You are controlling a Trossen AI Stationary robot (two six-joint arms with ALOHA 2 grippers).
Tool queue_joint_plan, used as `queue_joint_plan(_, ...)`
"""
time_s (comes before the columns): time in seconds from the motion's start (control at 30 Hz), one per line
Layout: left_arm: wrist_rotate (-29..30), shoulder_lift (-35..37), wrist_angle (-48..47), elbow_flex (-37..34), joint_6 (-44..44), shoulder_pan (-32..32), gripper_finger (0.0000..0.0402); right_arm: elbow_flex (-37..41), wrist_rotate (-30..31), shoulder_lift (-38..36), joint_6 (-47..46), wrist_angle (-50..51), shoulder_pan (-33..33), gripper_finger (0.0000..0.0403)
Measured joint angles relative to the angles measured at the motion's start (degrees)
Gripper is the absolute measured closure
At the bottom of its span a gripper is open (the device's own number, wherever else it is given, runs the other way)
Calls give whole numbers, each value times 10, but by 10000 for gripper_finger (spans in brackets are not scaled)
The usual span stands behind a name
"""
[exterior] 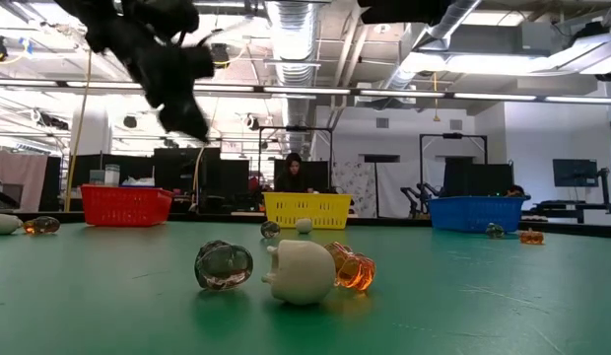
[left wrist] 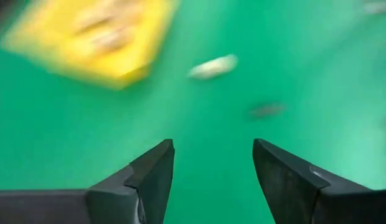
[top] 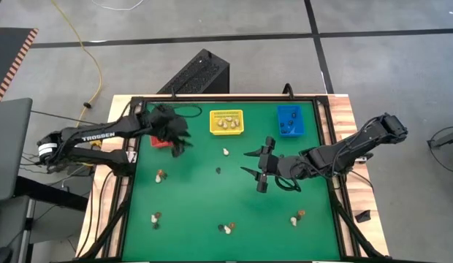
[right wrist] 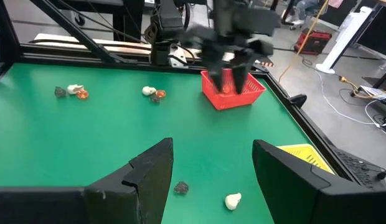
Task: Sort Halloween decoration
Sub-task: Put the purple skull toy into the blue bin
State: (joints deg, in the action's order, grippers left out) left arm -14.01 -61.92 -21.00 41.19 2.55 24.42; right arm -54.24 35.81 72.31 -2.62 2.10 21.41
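Note:
Small cream, orange and black Halloween trinkets lie scattered on the green mat: a cream one [top: 226,152], a black one [top: 218,170], and small clusters [top: 161,175], [top: 155,218], [top: 226,229], [top: 297,217]. My left gripper [top: 175,140] moves fast, open, over the mat just right of the red bin [top: 159,143] at the far left, with nothing between its fingers [left wrist: 211,168]. Near the mat's middle my right gripper [top: 247,162] stands open and empty, pointing toward the left edge [right wrist: 211,168]. The yellow bin [top: 226,122] holds several cream trinkets, and the blue bin [top: 290,120] holds dark ones.
All three bins stand in a row along the mat's far edge. A black frame [top: 336,190] borders the mat. In the low view, a clear, a cream and an orange trinket [exterior: 301,271] lie close to the camera. A person [exterior: 292,173] sits in the room beyond the table.

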Motion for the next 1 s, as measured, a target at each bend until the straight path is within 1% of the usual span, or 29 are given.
queue_joint_plan(0.03, -38, -2, 48, -14, 6, -22, 196, 0, 0, 0, 0, 3, 0, 154)
queue_joint_plan(0.07, -62, -6, 100, -30, 14, -47, 197, 0, 0, 0, -1, 7, 0, 154)
queue_joint_plan(0.1, -67, -12, 155, -47, 20, -73, 199, 0, 0, 0, -4, 9, 0, 154)
queue_joint_plan(0.13, -59, -18, 205, -64, 23, -98, 200, 0, 0, 0, -8, 11, 0, 154)
queue_joint_plan(0.17, -33, -28, 257, -81, 23, -126, 202, 0, 0, 0, -11, 12, 0, 154)
queue_joint_plan(0.23, 43, -57, 345, -104, 13, -168, 205, 0, 0, 0, -19, 12, 0, 154)
queue_joint_plan(0.27, 71, -74, 373, -112, 5, -186, 207, 0, 0, 0, -20, 13, 1, 154)
queue_joint_plan(0.33, 86, -109, 395, -114, -14, -211, 210, 0, 0, 0, -21, 14, 4, 154)
queue_joint_plan(0.4, 67, -135, 381, -106, -24, -232, 212, 0, 0, 0, -21, 16, 11, 154)
queue_joint_plan(0.5, 38, -152, 309, -83, -19, -261, 217, 0, 0, 0, -20, 21, 19, 154)
queue_joint_plan(0.57, 39, -149, 212, -62, -1, -280, 220, 0, 0, 0, -20, 23, 23, 154)
queue_joint_plan(0.63, 65, -138, 92, -35, 31, -298, 224, 0, 0, 0, -19, 23, 23, 154)
queue_joint_plan(0.73, 119, -125, -90, 7, 108, -318, 229, 0, 0, 0, -19, 23, 23, 154)
queue_joint_plan(0.8, 139, -122, -193, 24, 148, -330, 231, 0, 0, 0, -19, 23, 23, 154)
queue_joint_plan(0.9, 152, -122, -281, 29, 182, -346, 232, 0, 0, 0, -19, 23, 23, 154)
queue_joint_plan(0.93, 156, -122, -301, 25, 186, -350, 232, 0, 0, 0, -20, 23, 23, 154)
queue_joint_plan(1.0, 164, -122, -309, 9, 191, -357, 232, 0, 0, 0, -23, 23, 23, 154)
